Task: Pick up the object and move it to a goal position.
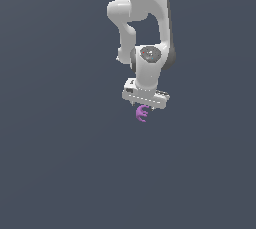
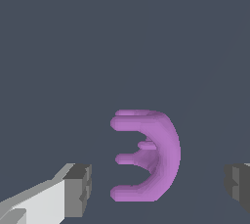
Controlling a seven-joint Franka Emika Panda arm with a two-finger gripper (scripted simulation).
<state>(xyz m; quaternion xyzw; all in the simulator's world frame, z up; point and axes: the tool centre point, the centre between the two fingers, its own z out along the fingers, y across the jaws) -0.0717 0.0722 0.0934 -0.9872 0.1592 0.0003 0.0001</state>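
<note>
The white robot gripper [image 1: 144, 104] hangs from the pale jointed arm [image 1: 145, 28] over a plain dark grey-blue surface [image 1: 60, 163], its jaws spread wide apart. The small purple curled object [image 1: 142, 114], a C-shaped piece with short prongs, lies on that surface directly beneath the gripper. In the wrist view it [image 2: 151, 155] sits between the two dark grey fingertips [image 2: 79, 190], touching neither.

A flat, dark slate-grey surface [image 1: 60, 173] fills both views — plain, without seams or markings. The purple curled object [image 1: 142, 114] seems to lie directly on it — contact is hard to confirm.
</note>
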